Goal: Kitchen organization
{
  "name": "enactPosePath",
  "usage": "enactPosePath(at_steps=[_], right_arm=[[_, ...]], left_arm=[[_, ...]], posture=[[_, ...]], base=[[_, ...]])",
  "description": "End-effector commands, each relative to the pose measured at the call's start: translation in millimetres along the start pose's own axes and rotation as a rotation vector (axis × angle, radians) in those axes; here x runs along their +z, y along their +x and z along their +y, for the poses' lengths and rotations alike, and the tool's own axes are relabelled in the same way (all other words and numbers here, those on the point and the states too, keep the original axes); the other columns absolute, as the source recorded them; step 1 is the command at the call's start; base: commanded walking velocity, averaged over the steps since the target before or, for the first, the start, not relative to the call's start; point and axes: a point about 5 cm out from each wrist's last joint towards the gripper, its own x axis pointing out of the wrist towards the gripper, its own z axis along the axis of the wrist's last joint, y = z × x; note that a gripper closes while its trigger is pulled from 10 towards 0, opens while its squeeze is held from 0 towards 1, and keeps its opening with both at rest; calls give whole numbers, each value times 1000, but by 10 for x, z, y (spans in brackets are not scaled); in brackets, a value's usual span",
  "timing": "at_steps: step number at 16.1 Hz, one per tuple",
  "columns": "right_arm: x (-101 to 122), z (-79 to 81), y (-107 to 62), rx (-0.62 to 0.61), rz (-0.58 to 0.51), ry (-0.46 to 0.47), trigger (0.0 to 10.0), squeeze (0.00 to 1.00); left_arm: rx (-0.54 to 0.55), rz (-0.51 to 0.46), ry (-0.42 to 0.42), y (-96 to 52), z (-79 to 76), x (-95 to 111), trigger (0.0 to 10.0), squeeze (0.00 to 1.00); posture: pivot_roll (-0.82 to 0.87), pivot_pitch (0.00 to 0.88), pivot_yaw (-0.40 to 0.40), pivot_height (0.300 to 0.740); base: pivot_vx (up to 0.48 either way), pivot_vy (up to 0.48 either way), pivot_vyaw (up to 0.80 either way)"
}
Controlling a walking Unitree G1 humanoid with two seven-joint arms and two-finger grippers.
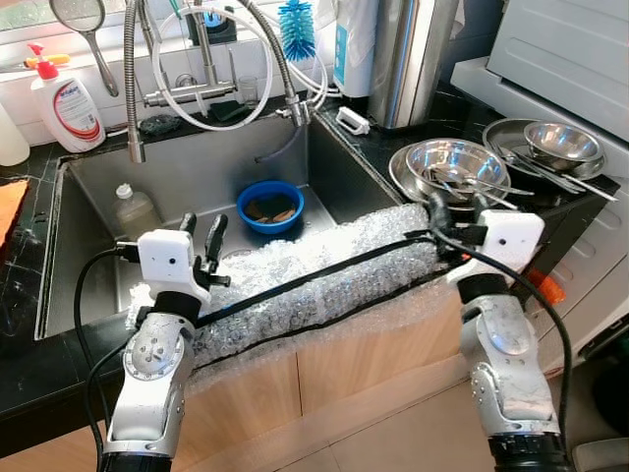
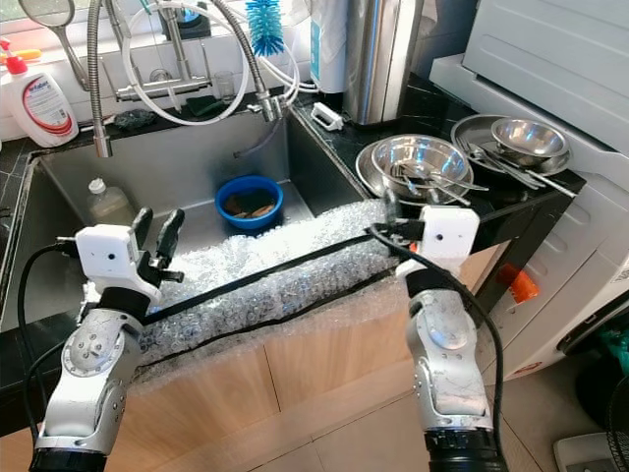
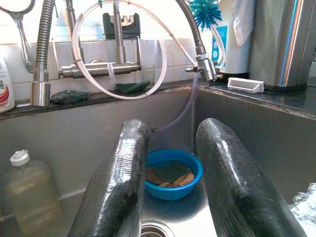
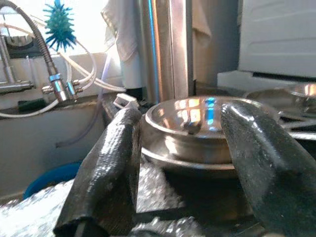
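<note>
A blue bowl (image 1: 270, 206) holding brown sponges sits on the floor of the steel sink (image 1: 206, 162). My left gripper (image 1: 201, 234) hangs open above the sink's front part, pointing at that bowl (image 3: 173, 174), with nothing between its fingers (image 3: 118, 182). A steel mixing bowl (image 1: 458, 162) with utensils in it rests on a steel plate on the black counter to the right. My right gripper (image 1: 437, 208) is open just in front of this bowl (image 4: 197, 123), apart from it. A second steel bowl (image 1: 563, 144) stands further right.
Bubble wrap (image 1: 314, 285) with black cables over it covers the sink's front edge. A clear bottle (image 1: 133, 208) stands in the sink's left part. Faucet hoses (image 1: 211, 69), a blue brush (image 1: 297, 29), a soap bottle (image 1: 67, 108) and a tall steel container (image 1: 413, 59) line the back.
</note>
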Motion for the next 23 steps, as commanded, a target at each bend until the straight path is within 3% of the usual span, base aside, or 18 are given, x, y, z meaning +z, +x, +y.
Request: enactPosePath(at_steps=[1, 7, 15, 19, 21, 23], right_arm=[[53, -23, 44, -19, -25, -7, 10000, 0], [8, 3, 82, -6, 8, -21, 10000, 0], [76, 36, 280, 9, -10, -40, 10000, 0], [50, 29, 229, 1, -8, -169, 10000, 0], [33, 24, 224, -14, 0, -162, 10000, 0], [-1, 24, 222, -13, 14, -213, 10000, 0]], left_arm=[[-3, 3, 22, -13, 4, 10, 10000, 0], [-11, 0, 20, -15, -19, 9, 10000, 0], [-12, 4, 17, -21, -39, -2, 10000, 0], [-12, 11, 18, -31, -35, -12, 10000, 0], [-12, 9, 17, -26, -37, -8, 10000, 0], [-13, 8, 18, -21, -37, -6, 10000, 0]], posture=[[-113, 4, 41, 740], [-115, 0, 38, 740], [-113, 2, 34, 740], [-114, 8, 35, 740], [-113, 5, 37, 740], [-111, 6, 37, 740]], base=[[0, 0, 0], [0, 0, 0], [0, 0, 0], [0, 0, 0], [0, 0, 0], [0, 0, 0]])
